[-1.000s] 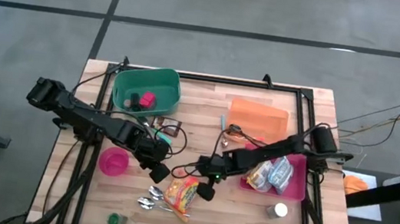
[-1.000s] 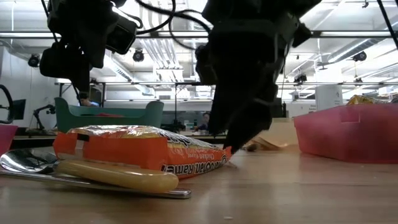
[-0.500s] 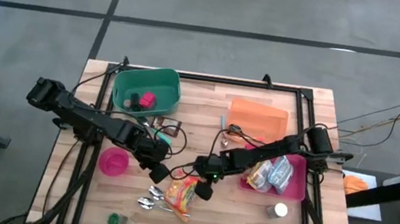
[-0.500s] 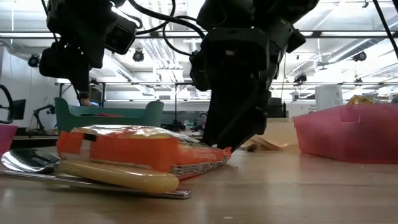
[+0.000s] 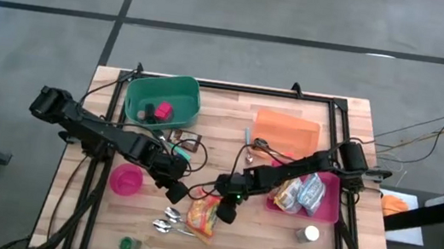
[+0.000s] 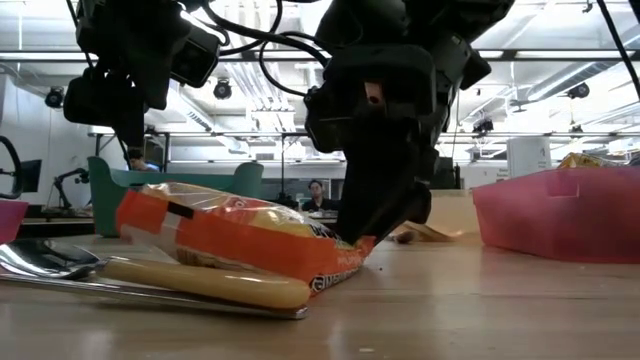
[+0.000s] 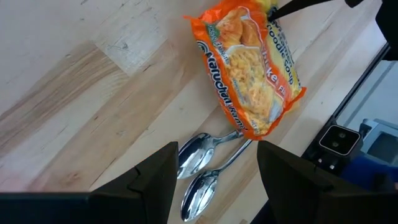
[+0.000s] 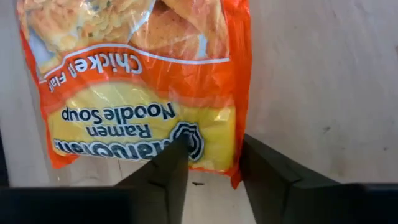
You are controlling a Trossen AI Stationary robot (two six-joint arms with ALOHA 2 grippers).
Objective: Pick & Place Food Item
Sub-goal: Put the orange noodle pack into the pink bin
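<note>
Right gripper (image 5: 224, 211) sits low at table centre, fingers (image 8: 166, 169) closed in on the end seam of the orange plastic ramen noodle packet (image 5: 202, 216), pinching it. In the right wrist view both dark fingers overlap the packet's yellow label end. In the low view the packet (image 6: 240, 240) is tilted, its far end raised off the light wooden table (image 5: 229, 134) and the gripped end down at the tabletop under the gripper (image 6: 375, 225).

The packet lies near the table's front middle, just beside two shiny metal spoons (image 5: 166, 220); in the left wrist view the spoons (image 7: 199, 168) lie touching the packet's (image 7: 252, 71) lower edge. One spoon handle runs in front of the packet in the low view.

Left gripper (image 5: 175, 191) hovers just left of the packet, not touching it, fingers (image 7: 152, 180) spread apart with nothing between them.

Green plastic bin (image 5: 162, 99) at back left holds a pink item and a dark item. Pink plastic cup (image 5: 125, 179) stands at left front, near the left arm. Flat orange cloth-like sheet (image 5: 286, 131) lies at back right. Pink rectangular tray (image 5: 328, 209) at right holds silvery snack bags (image 5: 299, 191). Small silver can (image 5: 307, 234) stands in front of the tray. Small green round item (image 5: 130, 244) lies at the front left edge.
</note>
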